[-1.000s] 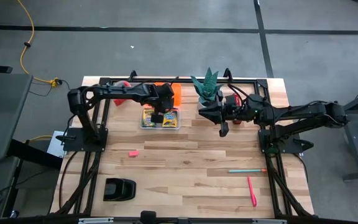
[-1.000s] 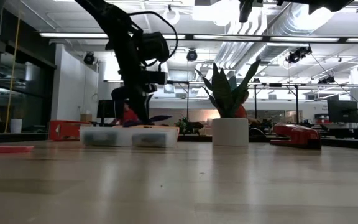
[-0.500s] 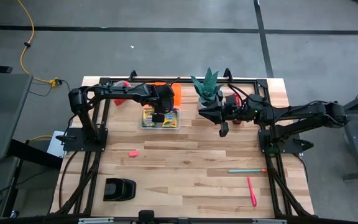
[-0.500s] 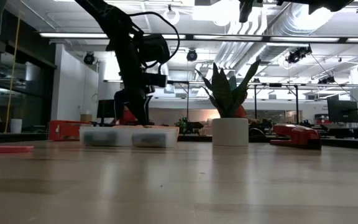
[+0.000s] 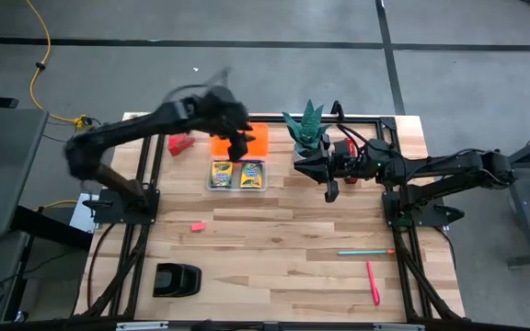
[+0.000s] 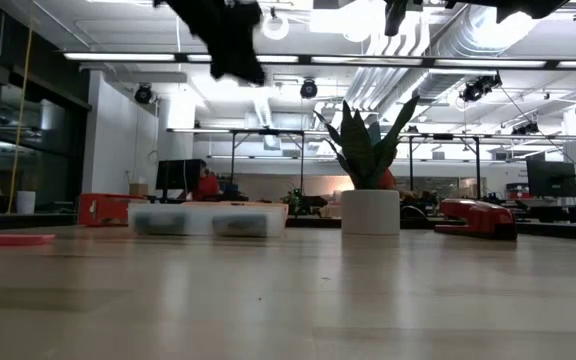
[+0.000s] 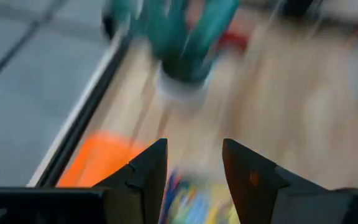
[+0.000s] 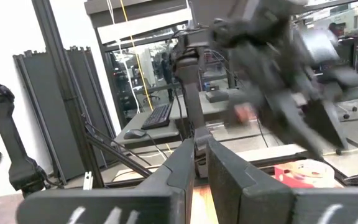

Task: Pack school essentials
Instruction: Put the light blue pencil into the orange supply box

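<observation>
Two yellow-and-green crayon boxes lie side by side in a clear tray at the table's far middle. My left gripper hangs open and empty above the tray's far side, high in the low view. A pink eraser lies left of centre. A teal pen and a pink pen lie near the right edge. My right gripper is shut and empty, held above the table right of the tray.
A potted plant stands at the far edge beside a red stapler. An orange flat object and a red object lie behind the tray. A black object sits near the front left.
My left gripper has opened over the tray, then risen quickly and drawn back toward the table's far edge. Both crayon boxes now lie uncovered in the tray.
</observation>
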`<state>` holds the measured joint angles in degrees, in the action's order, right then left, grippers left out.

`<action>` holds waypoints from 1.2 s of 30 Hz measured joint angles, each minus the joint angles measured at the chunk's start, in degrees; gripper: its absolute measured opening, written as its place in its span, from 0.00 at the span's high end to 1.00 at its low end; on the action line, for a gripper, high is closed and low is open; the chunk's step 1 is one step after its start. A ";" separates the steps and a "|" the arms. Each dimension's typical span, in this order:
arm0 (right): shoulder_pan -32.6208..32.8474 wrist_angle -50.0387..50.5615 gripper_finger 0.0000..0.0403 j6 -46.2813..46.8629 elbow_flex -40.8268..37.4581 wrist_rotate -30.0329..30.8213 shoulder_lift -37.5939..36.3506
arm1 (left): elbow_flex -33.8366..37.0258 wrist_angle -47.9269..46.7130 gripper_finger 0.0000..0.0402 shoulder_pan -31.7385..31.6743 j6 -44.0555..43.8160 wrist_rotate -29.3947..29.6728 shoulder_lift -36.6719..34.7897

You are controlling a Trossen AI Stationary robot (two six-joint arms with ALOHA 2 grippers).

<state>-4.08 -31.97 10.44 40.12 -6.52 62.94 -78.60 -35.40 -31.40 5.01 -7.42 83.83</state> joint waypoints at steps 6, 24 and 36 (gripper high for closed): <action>0.00 0.00 0.92 0.00 0.00 -0.09 0.00 | 12.22 21.06 0.64 2.94 -10.63 -5.88 -16.98; 0.00 -0.02 0.92 -0.42 0.00 -0.14 0.00 | 37.52 42.96 0.64 14.82 -23.45 5.11 -42.67; 0.00 -0.01 0.92 -0.42 0.00 -0.14 0.00 | 37.52 42.87 0.64 15.19 -22.88 4.63 -42.62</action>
<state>-4.08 -31.98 10.02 40.12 -6.66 62.94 -41.08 7.46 -16.21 -17.87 -2.79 41.21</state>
